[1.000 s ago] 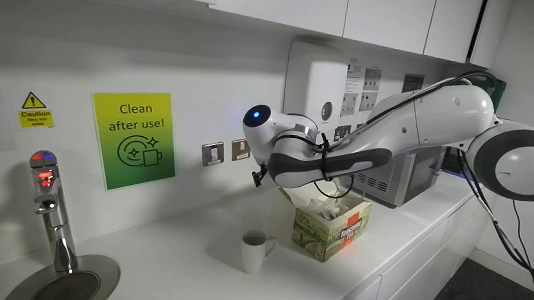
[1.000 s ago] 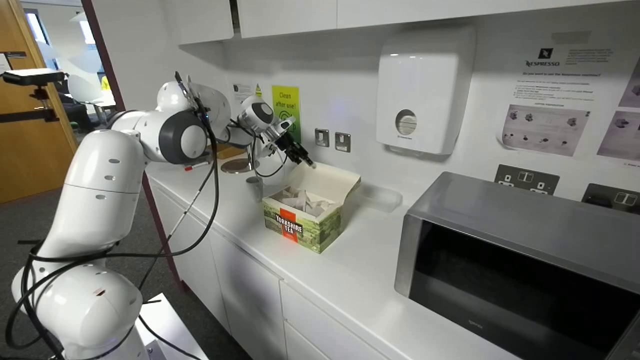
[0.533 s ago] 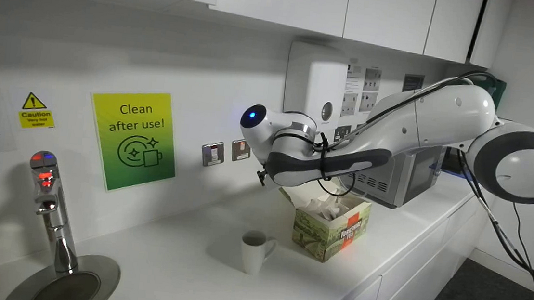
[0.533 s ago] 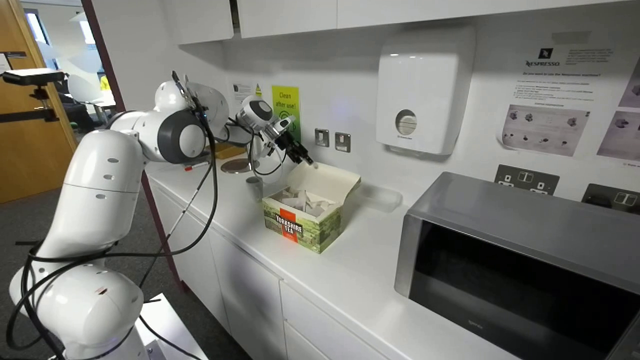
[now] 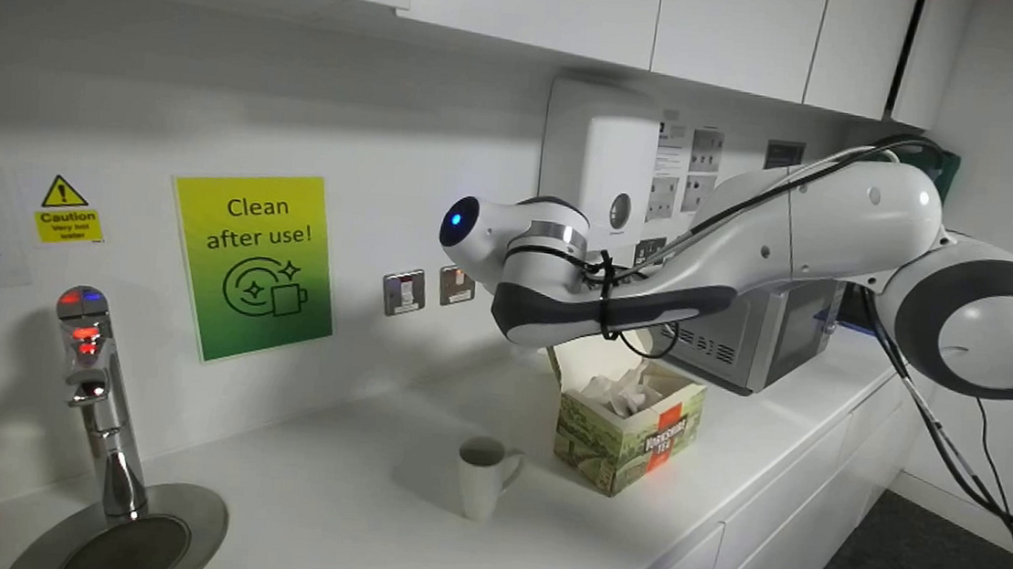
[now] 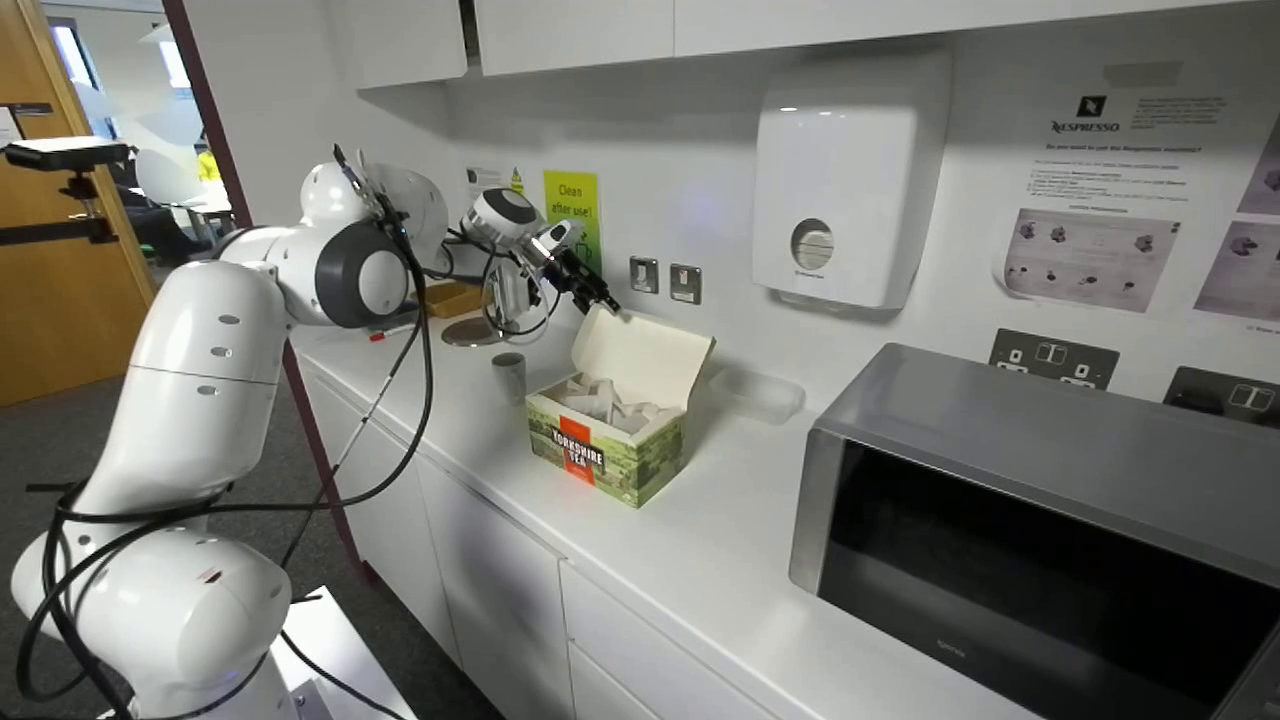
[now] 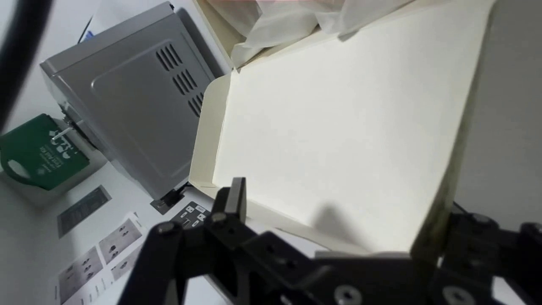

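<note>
Cream cardboard fills most of the wrist view: we are looking at the inner face of the lid [image 7: 330, 140] of a green Yorkshire Tea box [image 6: 590, 455], which stands on the white counter [image 6: 710, 560] between a pale mug [image 5: 479, 491] and the microwave [image 6: 1010, 520]. We judge the work at the lid to be partway through. The box is uncovered, its pale crumpled contents [image 6: 607, 400] sit inside, and the lid rises from the back edge, leaning towards the wall [image 6: 700, 150], neither shut over the box nor folded flat behind it.

We find the hand [image 6: 603, 302] right at the lid's upper edge, its fingers [image 7: 234, 199] spread wide apart. It is clamped on nothing that we can see; the lid's edge runs across the gap, with one finger overlapping it near a corner and the other, blurred, beside the side flap [image 7: 450, 178] at the far end. Contact looks likely, though we cannot be certain of it. Our mug stands upright, well apart from the hand.
</note>
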You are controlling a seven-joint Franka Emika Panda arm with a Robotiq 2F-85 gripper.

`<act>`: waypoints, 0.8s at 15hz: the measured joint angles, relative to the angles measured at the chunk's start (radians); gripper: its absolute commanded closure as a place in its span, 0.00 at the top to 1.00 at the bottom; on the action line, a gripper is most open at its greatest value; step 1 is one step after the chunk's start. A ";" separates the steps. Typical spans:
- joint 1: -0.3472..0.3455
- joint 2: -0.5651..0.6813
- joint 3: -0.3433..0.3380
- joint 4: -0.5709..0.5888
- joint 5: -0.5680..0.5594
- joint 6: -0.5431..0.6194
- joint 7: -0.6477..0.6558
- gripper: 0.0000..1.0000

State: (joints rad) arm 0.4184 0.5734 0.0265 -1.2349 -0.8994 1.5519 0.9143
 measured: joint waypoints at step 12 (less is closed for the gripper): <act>0.037 0.040 0.008 0.109 -0.019 -0.269 -0.006 1.00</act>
State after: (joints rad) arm 0.4556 0.6138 0.0349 -1.1256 -0.9181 1.2831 0.9088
